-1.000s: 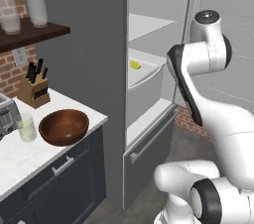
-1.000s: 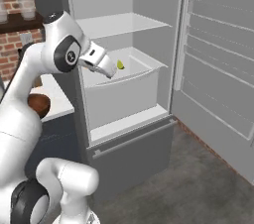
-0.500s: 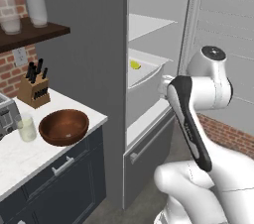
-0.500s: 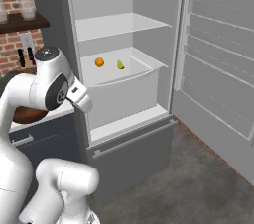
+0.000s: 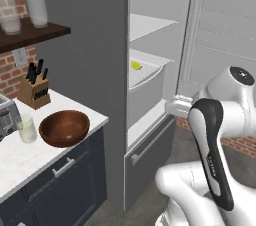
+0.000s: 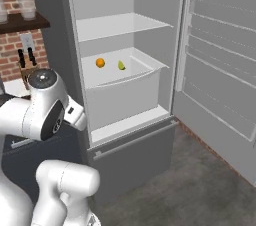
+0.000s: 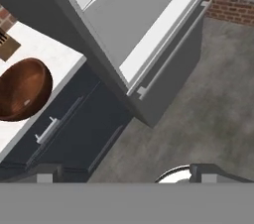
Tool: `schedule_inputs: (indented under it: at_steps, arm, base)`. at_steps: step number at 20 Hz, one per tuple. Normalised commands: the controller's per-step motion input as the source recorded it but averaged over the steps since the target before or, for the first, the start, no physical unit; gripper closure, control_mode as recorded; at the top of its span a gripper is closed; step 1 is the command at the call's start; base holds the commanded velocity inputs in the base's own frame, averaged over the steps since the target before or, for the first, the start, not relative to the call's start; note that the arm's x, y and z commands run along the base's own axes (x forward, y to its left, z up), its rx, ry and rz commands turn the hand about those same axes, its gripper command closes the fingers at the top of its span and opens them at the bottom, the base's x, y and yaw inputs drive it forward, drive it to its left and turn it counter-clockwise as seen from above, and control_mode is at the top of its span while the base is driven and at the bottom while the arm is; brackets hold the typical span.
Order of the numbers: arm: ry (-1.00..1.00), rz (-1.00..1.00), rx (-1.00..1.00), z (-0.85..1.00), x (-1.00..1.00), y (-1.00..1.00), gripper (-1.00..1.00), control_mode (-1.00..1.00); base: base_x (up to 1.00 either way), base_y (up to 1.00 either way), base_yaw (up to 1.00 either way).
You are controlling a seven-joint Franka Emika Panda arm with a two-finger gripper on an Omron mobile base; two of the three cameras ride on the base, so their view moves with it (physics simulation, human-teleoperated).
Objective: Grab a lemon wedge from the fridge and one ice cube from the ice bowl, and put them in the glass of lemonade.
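The fridge [image 6: 125, 135] stands open, its door swung to the right. In its white bin lies the lemon wedge [image 6: 121, 65], also seen as a pale-yellow bit [image 5: 136, 65]. The reddish-brown ice bowl [image 5: 64, 127] sits on the counter, with the glass of lemonade [image 5: 27, 131] just to its left. The ice cube is too small to make out. My gripper [image 7: 124, 176] is open and holds nothing. Its fingertips [image 7: 47, 173] stand far apart as it looks down at the fridge's lower drawer and the ice bowl [image 7: 22, 89]. The arm is folded low in front of the fridge.
An orange fruit [image 6: 100, 62] lies left of the wedge in the bin. A knife block [image 5: 34, 91] and a toaster [image 5: 6, 115] stand at the back of the counter [image 5: 30, 157]. Tall frosted glasses [image 5: 36, 4] sit on the wall shelf. Grey floor lies before the fridge.
The arm has drawn back from the fridge bin and folded downward, bringing the hand low in front of the fridge. The wedge stays in the bin. The jaws stay open.
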Motion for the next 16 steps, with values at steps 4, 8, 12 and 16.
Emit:
schedule_inputs:
  at_steps: [4,8,12,16]
  arm:
    - [0.04,0.17,0.00,0.00,0.19,0.00,-1.00,-1.00]
    - [0.00,0.09,0.00,-0.01,0.04,0.00,-1.00,-1.00]
    - [0.00,0.00,0.00,-0.08,0.00,0.00,-1.00,-1.00]
    - [-0.04,0.00,0.00,-0.09,0.00,0.00,-1.00,-1.00]
  base:
    - [0.00,0.00,0.00]
    - [0.00,0.00,0.00]
    - [0.00,0.00,0.00]
    - [0.00,0.00,0.00]
